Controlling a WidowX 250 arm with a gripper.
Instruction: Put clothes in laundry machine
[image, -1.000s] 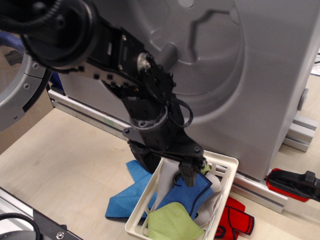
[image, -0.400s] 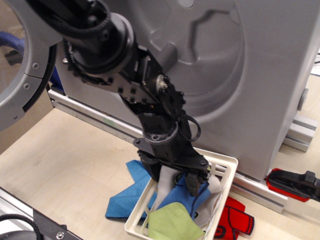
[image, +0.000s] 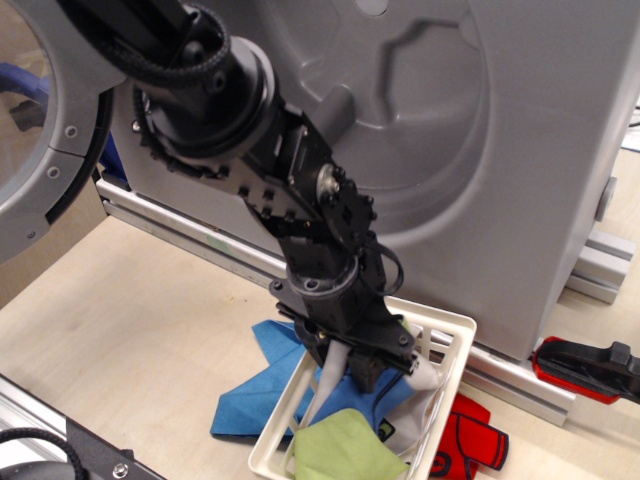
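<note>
The clothes lie in a small white slatted basket (image: 452, 335) in front of the laundry machine (image: 530, 150): a lime-green cloth (image: 340, 455) at the front, a blue cloth with dark trim (image: 398, 392) in the middle, a white-grey cloth (image: 428, 375) at the right. My gripper (image: 362, 376) points down into the basket, with its dark fingertips pressed onto the blue cloth. The wrist partly hides its jaws. The machine's round clear-window door (image: 45, 150) stands open at the left. My arm covers the left part of the drum mouth.
A plain blue cloth (image: 250, 398) lies on the table left of the basket. Red cloths with dark trim (image: 470, 440) lie to the basket's right. A red and black tool (image: 590, 368) lies at the right edge. An aluminium rail (image: 180, 235) runs along the machine's base.
My arm has swung further over the basket and the gripper has gone lower and slightly right, down onto the blue cloth. The cloths have barely shifted.
</note>
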